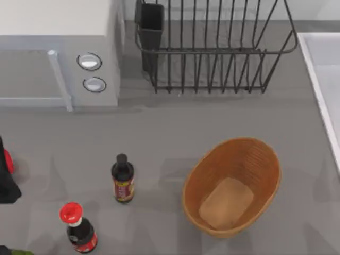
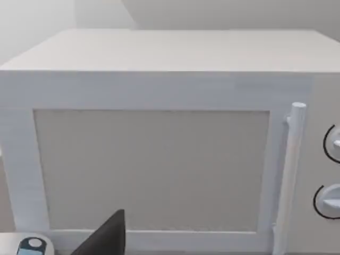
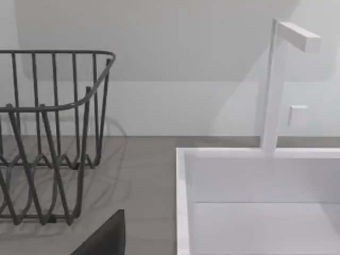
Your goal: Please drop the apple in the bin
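Apple: a sliver of red shows at the table's far left edge, against a dark arm part; too cut off to say for sure it is the fruit.
Bin: oval wicker basket right of centre, only its tan bottom inside.
Dish rack: black wire, at the back, a dark cup in its left corner.
Bottles: dark-capped one left of the bin; red-capped one nearer the front left.
Microwave: back left.
Sink: at the right edge.
Left gripper: dark shape at the left edge; jaws cannot be judged.
Right gripper: one dark finger visible; spread unclear.
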Motion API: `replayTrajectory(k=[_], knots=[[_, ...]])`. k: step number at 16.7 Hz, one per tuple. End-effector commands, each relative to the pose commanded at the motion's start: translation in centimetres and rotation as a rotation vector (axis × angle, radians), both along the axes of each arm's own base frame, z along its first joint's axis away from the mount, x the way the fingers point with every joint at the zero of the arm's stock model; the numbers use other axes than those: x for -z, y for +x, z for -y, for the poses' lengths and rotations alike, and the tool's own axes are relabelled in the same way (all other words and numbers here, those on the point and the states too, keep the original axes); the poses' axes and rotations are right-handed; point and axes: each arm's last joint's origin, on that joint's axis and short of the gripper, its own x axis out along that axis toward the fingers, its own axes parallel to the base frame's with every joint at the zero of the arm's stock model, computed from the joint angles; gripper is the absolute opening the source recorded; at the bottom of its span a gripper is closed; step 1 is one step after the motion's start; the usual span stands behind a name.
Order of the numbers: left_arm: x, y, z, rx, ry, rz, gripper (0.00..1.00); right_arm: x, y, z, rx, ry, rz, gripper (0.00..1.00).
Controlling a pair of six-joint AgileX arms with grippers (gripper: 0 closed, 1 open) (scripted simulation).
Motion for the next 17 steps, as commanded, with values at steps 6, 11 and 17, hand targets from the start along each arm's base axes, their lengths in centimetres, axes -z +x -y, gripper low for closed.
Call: replayTrajectory(k=[6,11,17], knots=[[-1.3,0.2,-0.1,-0.005,0.078,-0.091,1.0,0.0,0.0,0.0,0.0,0.0,0.0,1.0],[-4.5,2.5,-0.4,0.043,0.306,-0.411,1.0,0.0,0.0,0.0,0.0,0.0,0.0,1.0],[-5.7,9.7,-1.3,0.286,0.607,-0.942,1.0,0.0,0.0,0.0,0.0,0.0,0.0,1.0]])
